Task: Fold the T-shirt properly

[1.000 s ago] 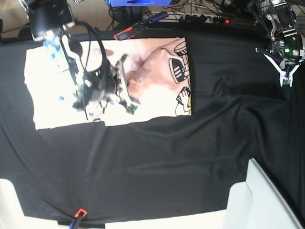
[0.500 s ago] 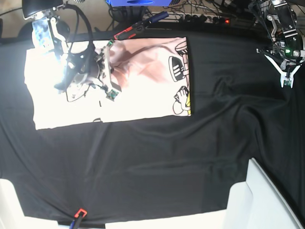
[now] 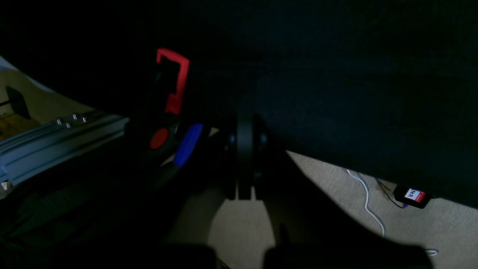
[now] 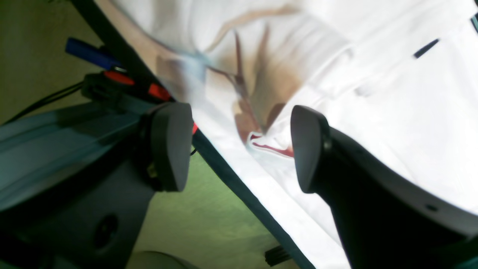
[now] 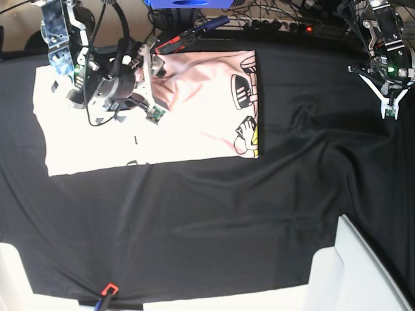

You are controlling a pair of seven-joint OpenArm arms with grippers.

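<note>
Right gripper (image 4: 239, 149) spread, empty, above the T-shirt (image 5: 194, 110); left gripper (image 5: 391, 111) pressed together, well apart. Shirt lies partly folded; further folds apparently remain.

Dark black cloth (image 3: 336, 74), red clamp (image 3: 173, 80) — pressed-together fingers (image 3: 244, 157)

I noted a black table cloth (image 5: 214, 220) covering the work surface, creased toward the right of the base view; a red-and-black clamp (image 5: 174, 43) gripped its far edge, with a blue handle (image 5: 211, 24) just beside it; a second red clamp (image 5: 108, 289) sat at the near edge; a power strip (image 5: 285, 26) with a lit red switch lay beyond the far edge among cables; a white panel (image 5: 363, 272) stood at the near right corner; through the left wrist view I saw a white cable (image 3: 368, 201) on beige carpet (image 3: 336, 224).
</note>
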